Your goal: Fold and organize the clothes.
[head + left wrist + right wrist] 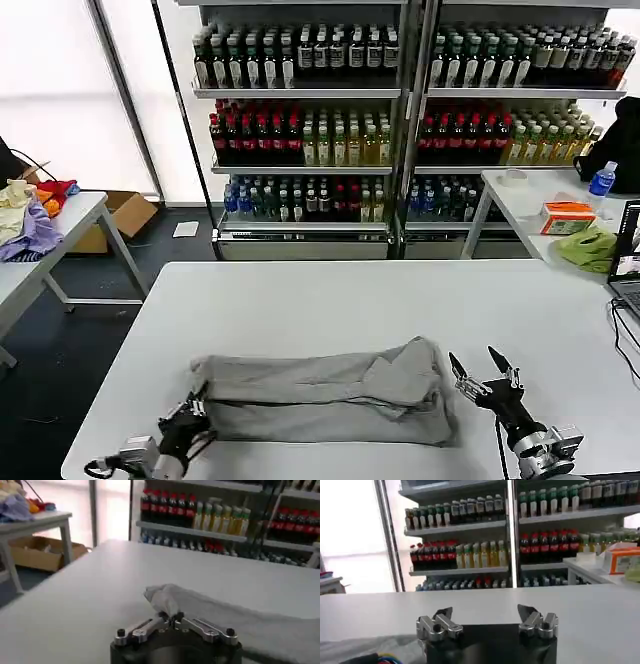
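Observation:
A light grey shirt (330, 395) lies folded into a long band across the front of the white table (330, 300). My left gripper (195, 407) is at the band's left end, shut on a pinch of the grey shirt (172, 600). My right gripper (478, 368) stands open just off the band's right end, with nothing between its fingertips (443, 613). In the right wrist view a bit of grey cloth (380, 647) shows beside the gripper body.
Shelves of bottles (400, 110) stand behind the table. A side table (70, 215) at the left carries lilac, yellow and red fabrics. At the right another table (545, 185) holds an orange box, a lime-green cloth (590, 248) and a laptop edge.

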Robot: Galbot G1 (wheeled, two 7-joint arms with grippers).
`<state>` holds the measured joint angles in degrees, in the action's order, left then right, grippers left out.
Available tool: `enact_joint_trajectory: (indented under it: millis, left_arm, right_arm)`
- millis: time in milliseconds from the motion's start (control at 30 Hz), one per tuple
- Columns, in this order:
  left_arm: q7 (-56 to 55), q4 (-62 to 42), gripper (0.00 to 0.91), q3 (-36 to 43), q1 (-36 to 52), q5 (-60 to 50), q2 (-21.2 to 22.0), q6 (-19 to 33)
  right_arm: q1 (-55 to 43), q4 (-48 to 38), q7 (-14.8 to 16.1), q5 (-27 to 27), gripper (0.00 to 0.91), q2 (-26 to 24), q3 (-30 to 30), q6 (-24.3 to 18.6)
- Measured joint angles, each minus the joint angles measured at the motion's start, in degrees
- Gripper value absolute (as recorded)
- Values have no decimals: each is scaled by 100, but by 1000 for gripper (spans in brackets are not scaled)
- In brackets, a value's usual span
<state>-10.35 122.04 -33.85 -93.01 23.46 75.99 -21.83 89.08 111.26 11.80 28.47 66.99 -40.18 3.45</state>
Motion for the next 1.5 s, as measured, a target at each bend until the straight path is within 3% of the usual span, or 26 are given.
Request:
enact_joint_trajectory:
  millis: [333, 633, 1067, 1500]
  left_arm:
    - [206, 68, 0, -1321, 113, 689, -682, -180]
    - [87, 439, 0, -1557, 71, 895, -924, -231]
    - [-270, 1120, 0, 193, 301, 1063, -1208, -41]
    - [-380, 800, 0, 1924, 940, 1130, -1106, -33]
  right_arm:
    - [31, 76, 5, 27, 907, -31, 27, 0]
    - [106, 217, 12, 45, 907, -6, 45, -1]
    - [300, 446, 14, -30, 907, 81, 69, 78]
    - [500, 633, 33, -108, 907, 206, -73, 135]
